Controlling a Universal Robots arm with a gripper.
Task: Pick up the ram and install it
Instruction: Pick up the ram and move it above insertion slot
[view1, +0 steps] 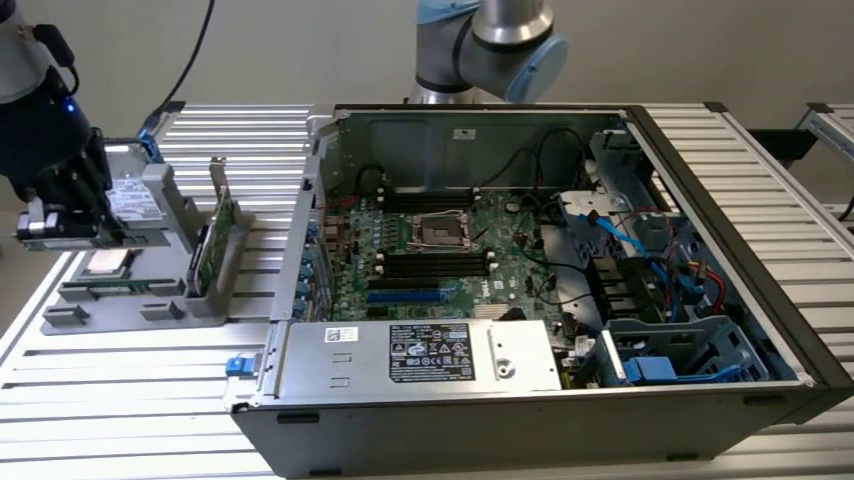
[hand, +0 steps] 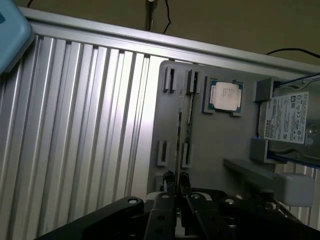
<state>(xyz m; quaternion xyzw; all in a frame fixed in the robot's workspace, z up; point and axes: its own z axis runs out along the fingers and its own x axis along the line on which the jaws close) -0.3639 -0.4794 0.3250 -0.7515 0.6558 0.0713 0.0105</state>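
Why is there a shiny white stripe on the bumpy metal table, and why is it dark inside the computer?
Wrist view: light glares off the ribbed table, making that stripe, while the gripper looks black. Exterior view: the computer case walls shade the motherboard inside.

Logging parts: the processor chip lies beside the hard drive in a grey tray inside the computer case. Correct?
No: the exterior view shows the tray on the table outside the computer case. The processor chip lies in it beside the hard drive.
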